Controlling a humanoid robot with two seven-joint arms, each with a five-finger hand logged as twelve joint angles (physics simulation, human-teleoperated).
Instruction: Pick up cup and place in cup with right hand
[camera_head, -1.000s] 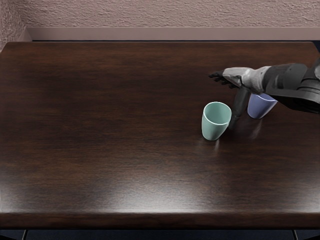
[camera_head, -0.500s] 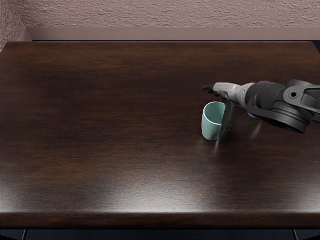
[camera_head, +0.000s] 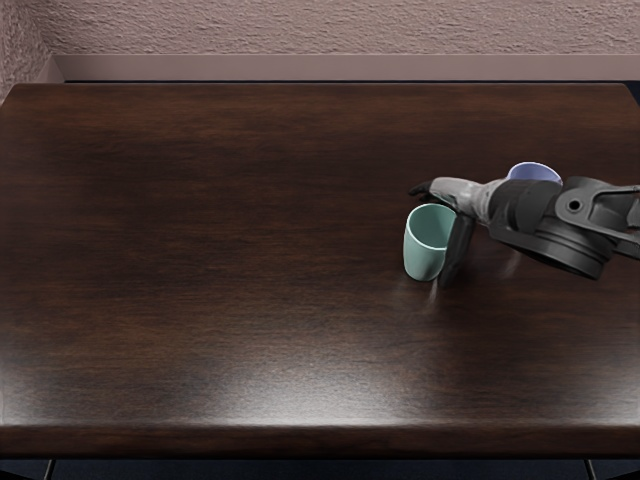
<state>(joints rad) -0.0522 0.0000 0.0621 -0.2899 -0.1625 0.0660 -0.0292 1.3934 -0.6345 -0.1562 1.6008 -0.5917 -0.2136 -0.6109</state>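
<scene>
Your right hand (camera_head: 455, 195) has shifted slightly down in view since the last frame, and the blue cup's (camera_head: 534, 172) rim now shows over the arm, beyond and right of the green cup (camera_head: 423, 257). The green cup hasn't moved: it stands upright just below your hand, which hides its right side. You can't tell whether the hand is open or gripping it.

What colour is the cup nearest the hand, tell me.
The cup is mint green; head view.
</scene>
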